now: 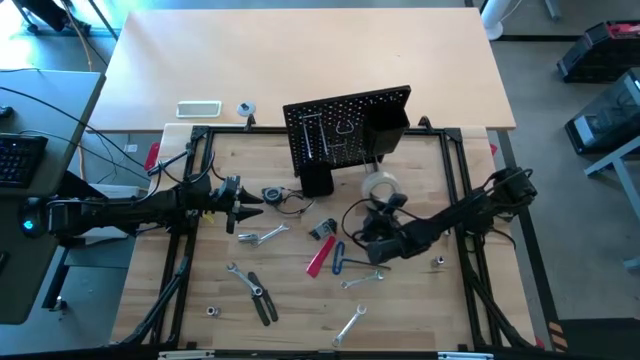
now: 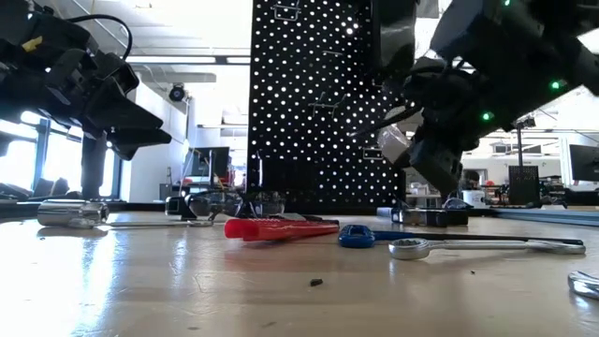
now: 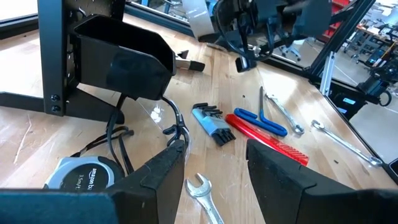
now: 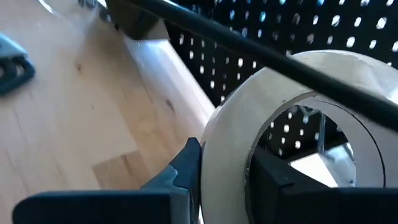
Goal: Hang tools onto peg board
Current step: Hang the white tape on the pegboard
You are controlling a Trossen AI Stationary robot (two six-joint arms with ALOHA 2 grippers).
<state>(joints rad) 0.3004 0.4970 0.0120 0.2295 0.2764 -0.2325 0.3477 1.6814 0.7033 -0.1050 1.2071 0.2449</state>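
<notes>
The black peg board (image 1: 345, 128) stands upright at the table's far middle, with hooks and a black bin (image 3: 121, 59) on it. My right gripper (image 4: 224, 171) is shut on the pale tape roll (image 1: 380, 185) just in front of the board. My left gripper (image 3: 214, 180) stands open and holds nothing, left of the board near a tape measure (image 1: 272, 195). Flat on the wood lie hex keys (image 3: 211, 121), a red-handled cutter (image 1: 320, 258), a blue-handled tool (image 3: 261, 121), black-handled pliers (image 1: 262, 300) and silver wrenches (image 1: 262, 236). My right gripper has the tape roll by its ring wall (image 4: 227, 140). One finger (image 4: 280, 180) is inside the hole and the other (image 4: 177, 174) is against the outer face. The roll stands on edge, close before the peg board, and is clear of the table in the low view.
The black table frame (image 1: 465, 170) runs around the work area. A white flat device (image 1: 198, 108) lies on the far tabletop behind the board. A dark bar (image 4: 249, 50) crosses in front of the roll. Small sockets (image 1: 212, 311) and a wrench (image 1: 348, 325) lie near the front edge.
</notes>
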